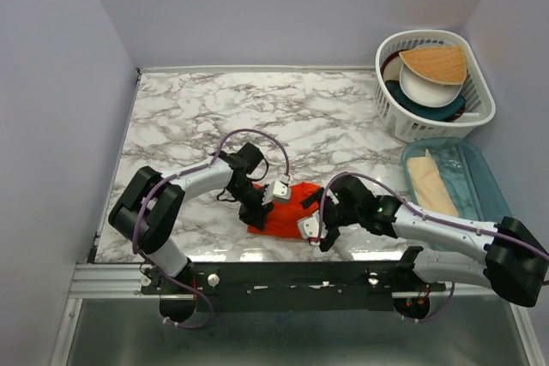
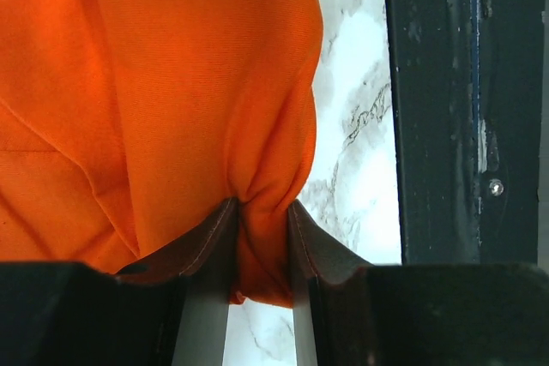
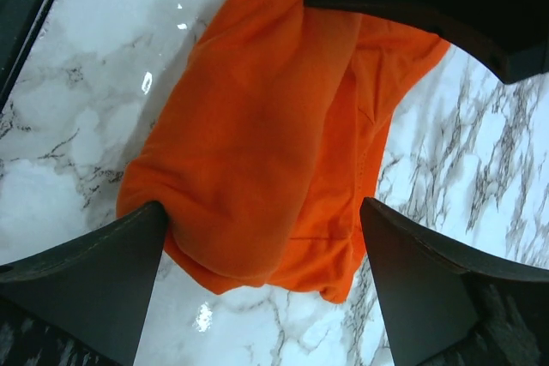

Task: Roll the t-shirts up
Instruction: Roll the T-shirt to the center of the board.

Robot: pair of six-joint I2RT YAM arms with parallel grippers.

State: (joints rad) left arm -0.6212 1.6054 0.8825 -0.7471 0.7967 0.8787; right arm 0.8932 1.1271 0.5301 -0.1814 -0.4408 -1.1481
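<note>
a: task item, where?
b: one plain orange-red t-shirt (image 1: 287,209), bunched up, on the marble desk (image 1: 214,109) near the front edge, between the two arms.
a: left side?
b: left pincer (image 2: 262,216) nipped onto a gathered fold at the shirt's edge, cloth squeezed between both fingers.
a: right side?
b: right pincer (image 3: 264,212) spread wide, straddling the shirt's other end. one finger touches the bunched edge, the other hovers just clear above the marble.
a: hard to make out?
b: top view: arms cover both ends of the shirt. left wrist view: cloth runs off top and left. collar and sleeves can't be told apart. far right, white basket (image 1: 410,122) of dishes and blue tray (image 1: 470,179) with pale cloth, well apart.
</note>
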